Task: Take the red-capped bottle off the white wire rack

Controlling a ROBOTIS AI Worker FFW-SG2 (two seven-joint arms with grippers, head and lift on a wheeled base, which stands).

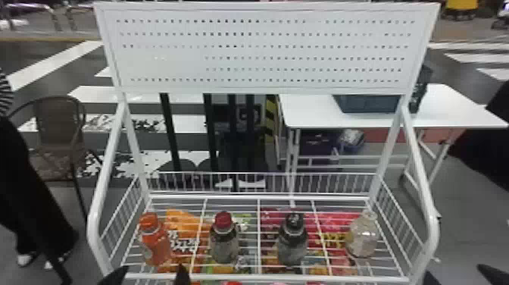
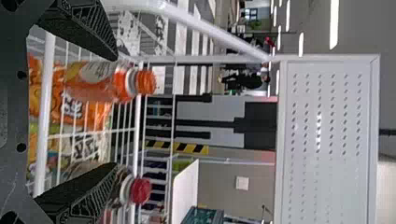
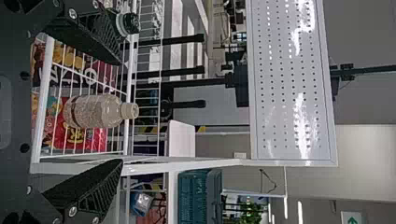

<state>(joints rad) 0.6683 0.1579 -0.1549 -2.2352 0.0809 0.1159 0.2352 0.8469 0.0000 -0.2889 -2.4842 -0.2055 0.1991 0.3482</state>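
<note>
The red-capped bottle (image 1: pixel 224 238) stands on the white wire rack (image 1: pixel 265 277), second from the left in a row. My left gripper (image 1: pixel 148 278) is at the rack's front edge, in front of the orange bottle and left of the red-capped one. In the left wrist view my left gripper (image 2: pixel 116 112) is open and empty, and the red cap (image 2: pixel 140 190) shows beyond one finger, which partly hides that bottle. My right gripper (image 1: pixel 456 278) is at the front right corner. The right wrist view has the right gripper (image 3: pixel 122 112) open, a clear bottle farther off between its fingers.
An orange bottle (image 1: pixel 154 239) stands left of the red-capped one; a black-capped bottle (image 1: pixel 292 240) and a white-capped clear bottle (image 1: pixel 363 235) stand right. Snack bags (image 1: pixel 185 227) lie beneath the wires. Side rails and a perforated back panel (image 1: pixel 265 53) frame the rack.
</note>
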